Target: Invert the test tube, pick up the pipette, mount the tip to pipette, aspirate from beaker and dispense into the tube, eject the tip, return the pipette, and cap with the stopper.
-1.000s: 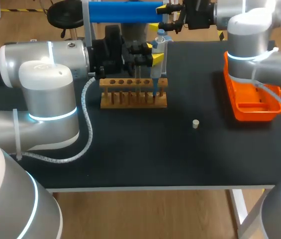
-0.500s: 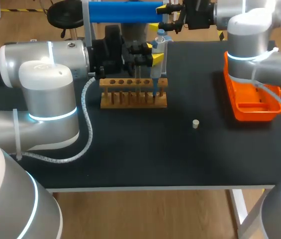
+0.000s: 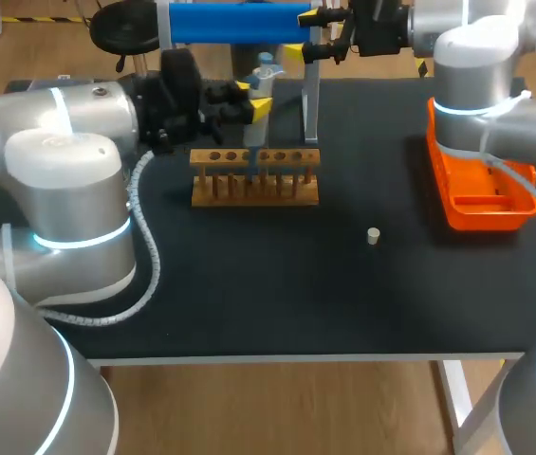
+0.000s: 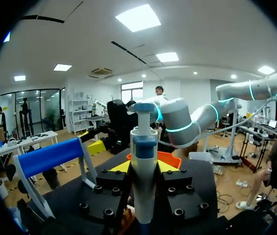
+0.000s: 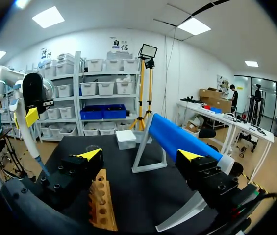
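My left gripper (image 3: 254, 99) is shut on the white and blue pipette (image 3: 261, 80), holding it upright behind the wooden tube rack (image 3: 253, 177). Its blue tip (image 3: 251, 169) hangs over the rack's middle holes. In the left wrist view the pipette (image 4: 144, 161) stands between the two yellow-tipped fingers (image 4: 112, 167). My right gripper (image 3: 329, 40) stays open at the table's far edge beside the blue bar stand (image 3: 239, 21). From the right wrist view, the open gripper (image 5: 139, 161) faces the rack (image 5: 101, 200) and the held pipette (image 5: 29, 139). A small pale stopper (image 3: 373, 236) lies on the mat, right of the rack.
An orange tray (image 3: 481, 190) sits at the right side of the black table (image 3: 277, 284), under my right arm. A white box (image 5: 127, 138) stands at the far side behind the blue bar stand (image 5: 182, 139).
My left arm has swung to the left with the pipette, carrying its tip from the rack's right end to its middle. The right arm has not moved.
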Controlling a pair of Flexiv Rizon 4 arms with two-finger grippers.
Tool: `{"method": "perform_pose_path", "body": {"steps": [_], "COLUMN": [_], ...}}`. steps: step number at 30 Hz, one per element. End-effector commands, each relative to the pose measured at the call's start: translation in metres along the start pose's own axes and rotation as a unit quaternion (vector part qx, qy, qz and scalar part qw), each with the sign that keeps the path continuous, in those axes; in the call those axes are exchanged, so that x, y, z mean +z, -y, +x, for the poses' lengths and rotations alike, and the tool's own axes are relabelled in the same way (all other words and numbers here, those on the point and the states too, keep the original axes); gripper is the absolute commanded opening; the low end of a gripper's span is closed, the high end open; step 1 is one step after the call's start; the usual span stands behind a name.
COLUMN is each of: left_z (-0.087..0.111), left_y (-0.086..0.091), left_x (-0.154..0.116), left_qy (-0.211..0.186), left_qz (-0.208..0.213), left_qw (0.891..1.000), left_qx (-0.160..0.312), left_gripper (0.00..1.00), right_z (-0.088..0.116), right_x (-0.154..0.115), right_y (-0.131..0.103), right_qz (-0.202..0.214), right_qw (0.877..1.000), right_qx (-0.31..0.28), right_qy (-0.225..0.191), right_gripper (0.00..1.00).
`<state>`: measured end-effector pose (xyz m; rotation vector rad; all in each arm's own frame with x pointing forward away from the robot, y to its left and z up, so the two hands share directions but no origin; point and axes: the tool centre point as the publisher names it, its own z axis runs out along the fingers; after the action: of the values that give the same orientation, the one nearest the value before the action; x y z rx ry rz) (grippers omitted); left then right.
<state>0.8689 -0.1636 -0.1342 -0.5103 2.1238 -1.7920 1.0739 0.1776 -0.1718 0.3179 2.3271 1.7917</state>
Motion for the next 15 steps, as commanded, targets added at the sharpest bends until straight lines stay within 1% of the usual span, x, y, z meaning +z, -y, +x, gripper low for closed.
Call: {"method": "perform_pose_path", "body": {"steps": [1, 10, 15], "left_z": [-0.004, -0.039, -0.061], "left_y": [-0.002, -0.010, -0.010], "left_x": [-0.038, -0.066, -0.075], "left_qy": [0.011, 0.052, 0.084], "left_qz": [-0.008, -0.028, -0.023], "left_qw": [1.000, 0.998, 0.996], "left_qx": [0.000, -0.003, -0.002], "left_gripper": [0.00, 0.00, 0.00], "right_z": [0.000, 0.000, 0.000], "right_x": [0.000, 0.000, 0.000], "right_y": [0.000, 0.000, 0.000], "right_qz": [0.001, 0.001, 0.001], "right_qw": [1.000, 1.000, 1.000], "right_qx": [0.000, 0.000, 0.000], "right_qy": [0.000, 0.000, 0.000], "right_gripper": [1.00, 1.00, 1.00]}}
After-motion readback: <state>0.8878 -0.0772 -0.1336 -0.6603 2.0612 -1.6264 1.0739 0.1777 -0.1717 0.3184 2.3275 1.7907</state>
